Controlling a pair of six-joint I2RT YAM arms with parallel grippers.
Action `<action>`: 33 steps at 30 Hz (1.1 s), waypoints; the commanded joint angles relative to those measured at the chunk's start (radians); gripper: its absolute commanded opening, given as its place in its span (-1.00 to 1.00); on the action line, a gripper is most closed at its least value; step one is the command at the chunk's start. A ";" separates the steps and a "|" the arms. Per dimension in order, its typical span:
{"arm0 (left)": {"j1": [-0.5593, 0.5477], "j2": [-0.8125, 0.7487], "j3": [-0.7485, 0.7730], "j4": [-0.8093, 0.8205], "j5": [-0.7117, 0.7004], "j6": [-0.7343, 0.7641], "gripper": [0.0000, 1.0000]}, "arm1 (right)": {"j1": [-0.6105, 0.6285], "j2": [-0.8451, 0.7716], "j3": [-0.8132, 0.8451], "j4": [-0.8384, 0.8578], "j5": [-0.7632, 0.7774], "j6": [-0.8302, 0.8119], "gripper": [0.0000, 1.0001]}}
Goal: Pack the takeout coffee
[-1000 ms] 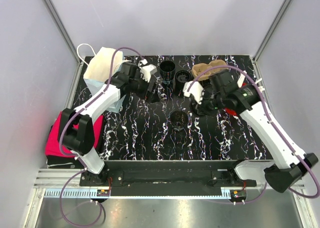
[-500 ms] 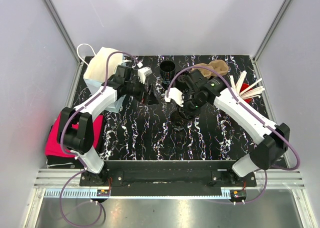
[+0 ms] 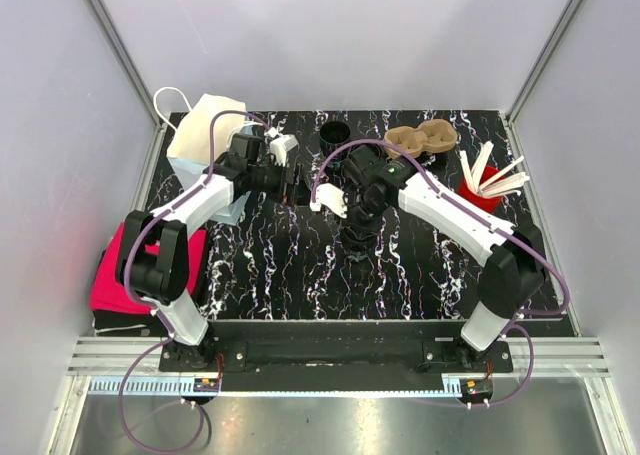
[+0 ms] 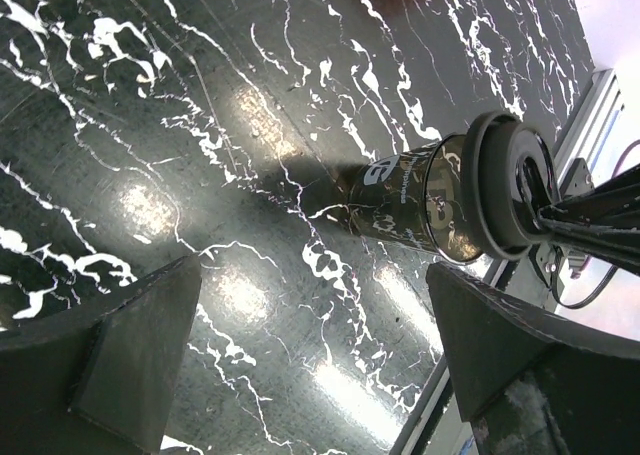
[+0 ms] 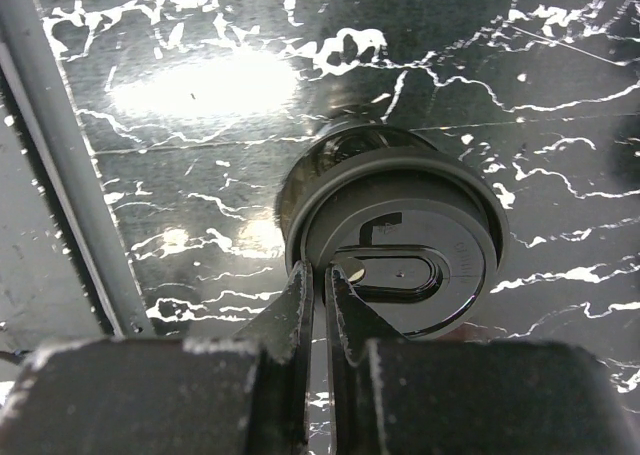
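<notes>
One dark cup (image 4: 410,200), black lid (image 5: 420,225) held just over it

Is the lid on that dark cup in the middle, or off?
Off: the lid is held just above the mouth of the cup, with the right tool pinching its rim.

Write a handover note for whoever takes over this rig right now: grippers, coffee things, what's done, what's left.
Left gripper: open, empty, apart from the cup being lidded.
Right gripper: shut on the rim of the lid, which is held just above that cup, mid-table.
Second cup: no lid, far edge. Carrier: empty, to its right. Bag: far left corner.
Done: lid brought over one cup, not yet on.
Left: fit and release lid, load cups into carrier, probably pack into bag.
</notes>
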 commanded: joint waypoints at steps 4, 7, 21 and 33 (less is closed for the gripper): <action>0.021 -0.030 -0.005 0.060 -0.013 -0.034 0.98 | 0.017 -0.014 -0.006 0.055 0.031 0.024 -1.00; 0.023 -0.029 -0.007 0.060 -0.020 -0.034 0.98 | 0.031 -0.011 -0.018 0.059 0.031 0.030 -1.00; 0.024 -0.035 -0.013 0.063 -0.011 -0.034 0.98 | 0.048 0.013 -0.041 0.062 0.063 0.034 -1.00; 0.024 -0.027 -0.015 0.071 -0.002 -0.037 0.98 | 0.048 0.047 -0.038 0.072 0.057 0.031 -1.00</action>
